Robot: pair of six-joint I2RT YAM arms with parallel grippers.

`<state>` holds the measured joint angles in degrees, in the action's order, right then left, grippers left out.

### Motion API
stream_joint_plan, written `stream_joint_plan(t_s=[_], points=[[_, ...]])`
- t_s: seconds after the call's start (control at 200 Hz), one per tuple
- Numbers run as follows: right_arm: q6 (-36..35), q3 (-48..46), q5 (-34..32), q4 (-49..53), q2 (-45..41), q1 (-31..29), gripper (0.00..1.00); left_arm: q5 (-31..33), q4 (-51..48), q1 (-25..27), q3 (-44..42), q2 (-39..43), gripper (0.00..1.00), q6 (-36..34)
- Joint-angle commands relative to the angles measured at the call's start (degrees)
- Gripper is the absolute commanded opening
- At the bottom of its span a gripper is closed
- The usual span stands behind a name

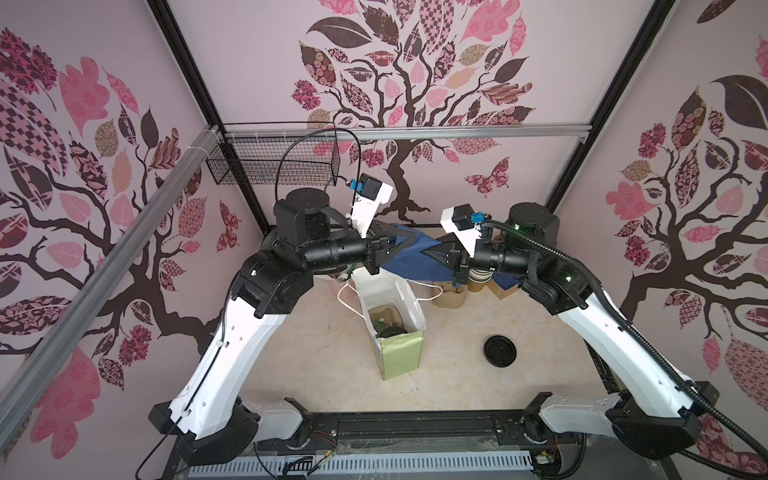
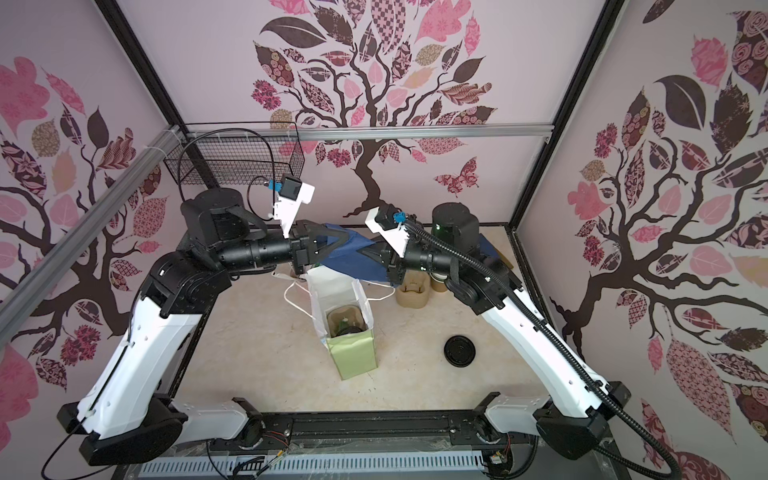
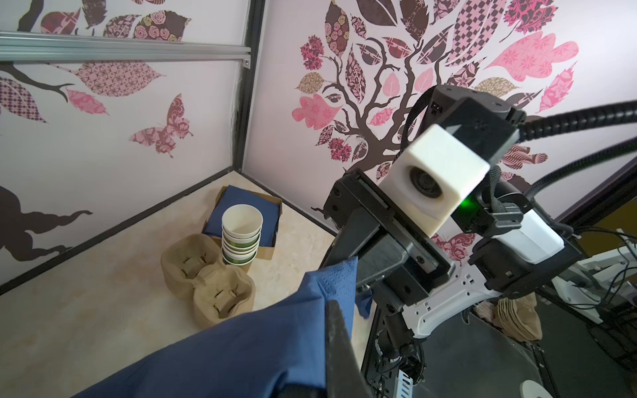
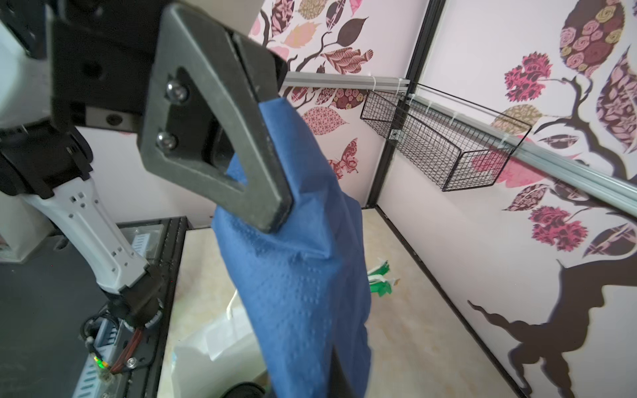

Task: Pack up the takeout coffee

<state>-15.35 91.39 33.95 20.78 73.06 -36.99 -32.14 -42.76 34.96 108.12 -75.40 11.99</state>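
The takeout coffee [image 1: 390, 331] stands inside the upright white-and-green paper bag [image 1: 401, 357] at the middle of the table. Only its black lid [image 2: 351, 330] shows, beside a brown carrier in the bag. Above the back of the bag, a blue napkin [image 1: 415, 257] hangs stretched between my two grippers. In the right wrist view my left gripper [image 4: 279, 213] is shut on one end of the blue napkin [image 4: 303, 275]. My right gripper [image 3: 358, 265] is shut on the other corner of the blue napkin [image 3: 241, 344]. In both top views the grippers face each other, left gripper [image 1: 409, 243] and right gripper [image 1: 434, 253].
A loose flat black lid [image 1: 500, 351] lies on the table to the right of the bag. A stack of lidless cups [image 3: 241, 234], pulp cup carriers [image 3: 206, 275] and a box of blue napkins [image 3: 241, 203] sit at the back right. A wire basket [image 1: 270, 166] hangs on the back left wall.
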Motion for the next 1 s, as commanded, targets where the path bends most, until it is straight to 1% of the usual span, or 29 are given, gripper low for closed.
stream_joint_plan(t_s=[0.0, 0.055, 0.115, 0.15, 0.205, 0.31, 0.425, 0.46, 0.5, 0.58, 0.645, 0.73, 0.805, 0.885, 0.995], points=[[2.7, -0.7, -1.8, -3.7, -0.8, -0.1, 0.0, 1.5, 2.2, -0.1, -1.7, 2.7, 0.54, 0.1], [4.3, -0.6, -3.3, -3.6, -1.2, -0.2, 0.0, 4.0, 3.0, 0.0, -2.7, 4.6, 0.67, 0.5], [5.9, -0.4, -4.1, -3.1, -1.6, -0.1, 0.0, 8.4, 4.7, 0.0, -4.6, 7.7, 0.77, 1.0], [6.8, -0.4, -4.2, -2.7, -1.8, -0.2, 0.0, 11.4, 6.0, -0.1, -6.0, 9.9, 0.81, 1.4], [8.5, -0.5, -3.5, -2.6, -2.4, -0.1, 0.0, 18.5, 7.7, 0.0, -8.7, 13.8, 0.86, 2.7], [12.3, -0.2, -1.9, -3.5, -3.5, -0.2, 0.0, 30.7, 7.9, -0.2, -14.1, 20.7, 0.91, 4.2], [14.7, 0.1, 0.7, -3.5, -4.3, -0.1, 0.0, 35.4, 3.7, -0.3, -20.2, 25.3, 0.92, 2.8], [14.2, -0.2, 1.4, -3.4, -4.7, -0.2, 0.0, 37.7, 3.2, -0.3, -22.2, 26.4, 0.92, 3.1], [11.9, -0.5, 1.5, -2.1, -5.2, -0.1, 0.0, 39.6, 3.8, -0.5, -23.8, 27.6, 0.92, 3.4], [4.0, 0.1, -0.1, 3.5, -5.7, -0.1, 0.0, 39.9, 6.4, -0.9, -23.5, 28.4, 0.92, 3.8], [-2.2, 1.2, -0.5, 8.0, -5.5, -0.2, 0.0, 40.0, 5.5, -0.9, -20.0, 27.2, 0.92, 2.4], [-10.2, 1.7, 2.9, 11.7, -5.9, -0.2, 0.0, 40.7, 3.1, -0.9, -14.9, 24.2, 0.91, -0.4], [-15.2, 0.3, 5.5, 11.8, -7.0, -0.2, 0.0, 41.1, 3.2, -0.9, -11.1, 20.9, 0.91, -2.4], [-20.6, -0.1, 7.8, 12.2, -7.0, -0.4, 0.0, 36.0, 2.5, -1.1, -6.0, 15.5, 0.91, -4.3], [-26.8, 0.9, 8.6, 12.6, -5.9, -0.9, 0.0, 23.8, -2.9, -3.2, 2.3, 7.3, 0.91, -7.1]])
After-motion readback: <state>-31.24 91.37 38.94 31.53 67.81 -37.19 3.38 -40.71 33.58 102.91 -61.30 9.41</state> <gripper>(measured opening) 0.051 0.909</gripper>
